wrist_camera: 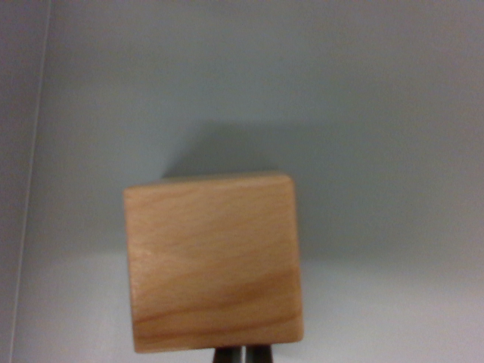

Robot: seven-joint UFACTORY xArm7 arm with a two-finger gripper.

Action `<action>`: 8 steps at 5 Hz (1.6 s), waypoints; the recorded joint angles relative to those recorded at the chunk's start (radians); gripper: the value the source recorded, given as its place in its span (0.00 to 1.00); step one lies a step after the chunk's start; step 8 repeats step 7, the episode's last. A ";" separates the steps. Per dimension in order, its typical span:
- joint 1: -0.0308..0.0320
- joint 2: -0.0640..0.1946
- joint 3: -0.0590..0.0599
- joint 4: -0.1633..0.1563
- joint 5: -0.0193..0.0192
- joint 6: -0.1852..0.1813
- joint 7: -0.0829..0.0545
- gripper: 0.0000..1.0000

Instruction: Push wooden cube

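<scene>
Wrist view — cube: the wooden cube point(214, 262) filled the lower middle of the picture, its light grained face turned up to the camera, edges slightly blurred.

Wrist view — cube's place: it rested on the pale grey counter point(378, 113), a little toward the wrist view's left of centre, with bare surface on both sides and above it.

Wrist view — shadow: a soft dark patch lay on the counter just beyond the cube's top edge, spreading toward the wrist view's right.

Wrist view — jaws: only two dark tips of the jaws point(243, 355) showed at the very bottom edge, directly under the cube's lower edge.

Wrist view — cube relative to jaws: the cube sat straight ahead of the tips, its near edge just beside them or touching; contact could not be told from this angle.

Wrist view — jaws' state: the tips stood close together with only a thin pale line between them, nothing held between them — they read as clenched.

Wrist view — arm pose: the camera looked steeply down on the counter from low over the cube; the arm itself was out of sight.

Wrist view — left margin: a faint pale line ran down the counter near the wrist view's left edge.
</scene>
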 joint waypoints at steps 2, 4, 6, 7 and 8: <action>-0.0017 0.018 -0.003 0.030 -0.0017 0.012 -0.006 1.00; -0.0029 0.032 -0.006 0.051 -0.0030 0.020 -0.010 1.00; -0.0036 0.039 -0.007 0.063 -0.0036 0.024 -0.012 1.00; -0.0036 0.039 -0.007 0.063 -0.0036 0.024 -0.012 1.00; -0.0036 0.039 -0.007 0.063 -0.0036 0.024 -0.012 1.00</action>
